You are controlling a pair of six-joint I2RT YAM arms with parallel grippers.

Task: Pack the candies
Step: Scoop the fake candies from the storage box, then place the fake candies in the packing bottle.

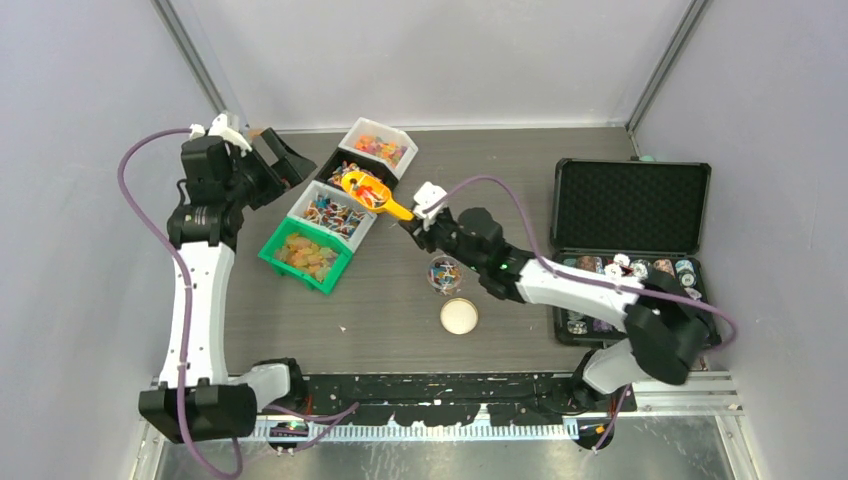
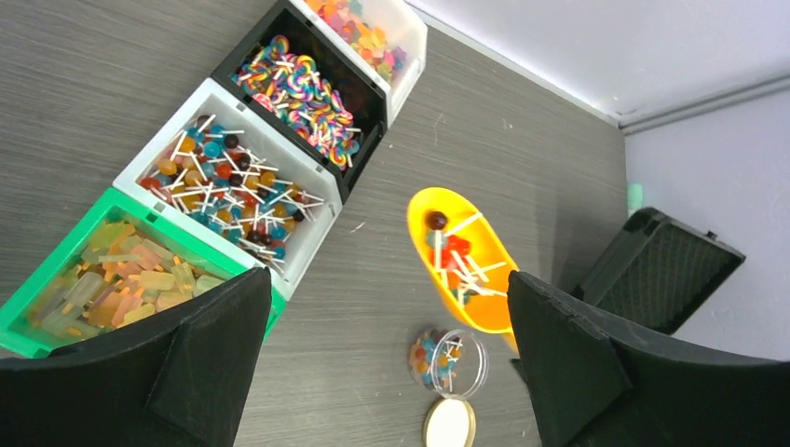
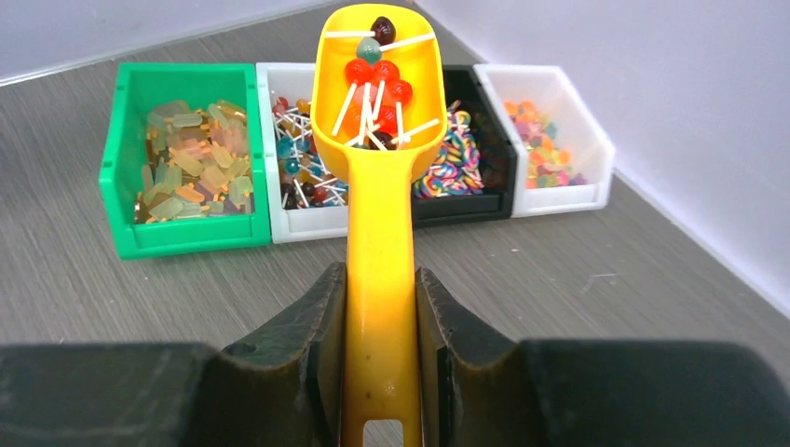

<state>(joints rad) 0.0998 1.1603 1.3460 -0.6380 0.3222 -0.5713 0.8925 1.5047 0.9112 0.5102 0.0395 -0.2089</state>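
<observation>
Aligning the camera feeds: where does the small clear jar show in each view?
Top external: jar at centre, just above the lid.
Left wrist: jar at bottom centre, under the scoop.
Right wrist: not in it.
Shared landmark: the green bin, in all three views.

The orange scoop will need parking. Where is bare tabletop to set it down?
Widest bare patch: the grey wood-grain table between the green bin, the round cream lid and the black near-edge rail. Another lies at the back, between the far white bin and the open black case. Crowded: around the clear jar beside the right arm.
</observation>
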